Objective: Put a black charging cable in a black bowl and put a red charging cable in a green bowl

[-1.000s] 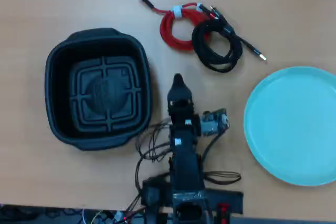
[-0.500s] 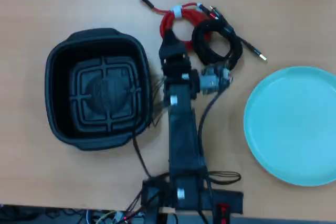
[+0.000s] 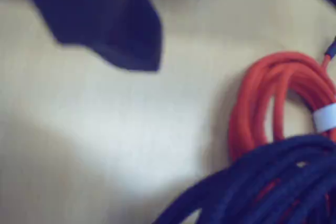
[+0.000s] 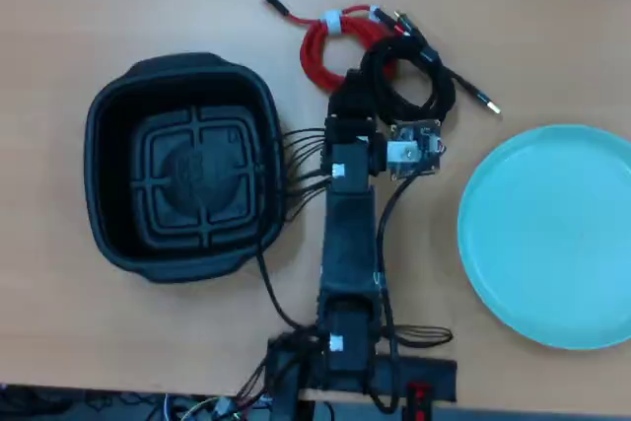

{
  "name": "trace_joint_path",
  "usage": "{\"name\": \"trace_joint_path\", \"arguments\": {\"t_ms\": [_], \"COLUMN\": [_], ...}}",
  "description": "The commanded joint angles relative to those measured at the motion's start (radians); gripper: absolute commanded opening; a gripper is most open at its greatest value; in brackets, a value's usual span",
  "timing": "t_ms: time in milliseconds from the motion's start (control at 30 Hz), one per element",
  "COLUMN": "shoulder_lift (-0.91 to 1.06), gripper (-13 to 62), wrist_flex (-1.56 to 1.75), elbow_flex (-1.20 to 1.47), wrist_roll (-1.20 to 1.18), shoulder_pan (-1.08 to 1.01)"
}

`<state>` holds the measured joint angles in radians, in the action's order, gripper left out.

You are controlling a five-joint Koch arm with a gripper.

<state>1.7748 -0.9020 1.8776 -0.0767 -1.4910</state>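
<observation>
- While both cables lie on the table (image 4: 118, 7), neither placement is done; both moves are left
- black bowl (image 4: 113, 115) at overhead left: empty; only its grid floor shows
- gripper (image 4: 352, 84) at centre, over the near edge of the coils; both dark jaws show apart in wrist view, so open; nothing visibly held
- red charging cable (image 4: 325, 51) and black charging cable (image 4: 409, 96) overlap, upper centre, well apart from both bowls
- green bowl (image 4: 552, 234) at right: empty
</observation>
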Motion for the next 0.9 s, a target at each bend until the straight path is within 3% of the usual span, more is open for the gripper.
{"name": "trace_joint_path", "arguments": {"t_ms": [0, 367, 867], "shoulder_lift": [0.012, 0.0, -0.272], "gripper": [49.8, 49.8, 49.7], "wrist_flex": [0.003, -0.002, 0.003], "elbow_flex": [-0.067, -0.069, -0.19], "wrist_roll": [-0.066, -0.239, -0.249], "shoulder_pan": [-0.018, -0.114, -0.015]}}
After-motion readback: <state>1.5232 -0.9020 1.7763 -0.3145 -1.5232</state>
